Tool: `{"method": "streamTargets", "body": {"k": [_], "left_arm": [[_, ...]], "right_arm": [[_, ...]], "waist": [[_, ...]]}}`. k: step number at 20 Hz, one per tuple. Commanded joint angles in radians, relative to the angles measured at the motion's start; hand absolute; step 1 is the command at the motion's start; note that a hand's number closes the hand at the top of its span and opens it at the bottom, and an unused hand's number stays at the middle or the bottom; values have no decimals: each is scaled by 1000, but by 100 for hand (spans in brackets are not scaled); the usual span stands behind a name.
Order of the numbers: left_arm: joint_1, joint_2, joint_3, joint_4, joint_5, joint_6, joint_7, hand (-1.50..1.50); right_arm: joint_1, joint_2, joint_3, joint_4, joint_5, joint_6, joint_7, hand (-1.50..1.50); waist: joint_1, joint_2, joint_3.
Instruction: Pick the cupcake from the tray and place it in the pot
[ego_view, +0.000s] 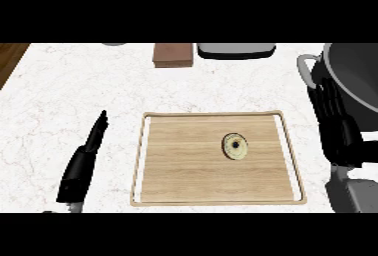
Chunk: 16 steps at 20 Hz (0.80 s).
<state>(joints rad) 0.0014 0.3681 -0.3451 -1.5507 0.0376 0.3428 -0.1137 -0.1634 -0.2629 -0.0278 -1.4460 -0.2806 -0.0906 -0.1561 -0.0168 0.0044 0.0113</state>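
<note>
Wooden tray (188, 172) is not yet cleared of the cupcake (235, 146); the left hand (90, 145) and right hand (336, 120) are held straight-fingered and empty, and the pot (356, 67) is not yet reached.

Wooden tray (214, 115) sat mid-worktop (66, 85), white marble. Cupcake (235, 146) lay on the tray, right of its centre, apart from the rim. Left hand (83, 162) was left of the tray with fingers straight, pointing away. Right hand (338, 131) was just beside the tray's right edge, fingers straight, overlapping the dark pot (356, 75) at the far right. Brown block (173, 55) and grey container (236, 50) stood at the far edge.
</note>
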Motion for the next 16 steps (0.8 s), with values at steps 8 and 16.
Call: {"method": "streamTargets", "body": {"k": [8, 16], "left_arm": [[14, -24, -21, 87, 129, -145, 144, 0], [-15, -26, -8, 91, 195, -214, 206, 0]], "right_arm": [[60, -47, 102, 0, 529, -534, 238, 150], [113, 258, 361, -202, 945, -980, 213, -150]], "waist": [[-56, -2, -34], [-4, -14, -17]]}}
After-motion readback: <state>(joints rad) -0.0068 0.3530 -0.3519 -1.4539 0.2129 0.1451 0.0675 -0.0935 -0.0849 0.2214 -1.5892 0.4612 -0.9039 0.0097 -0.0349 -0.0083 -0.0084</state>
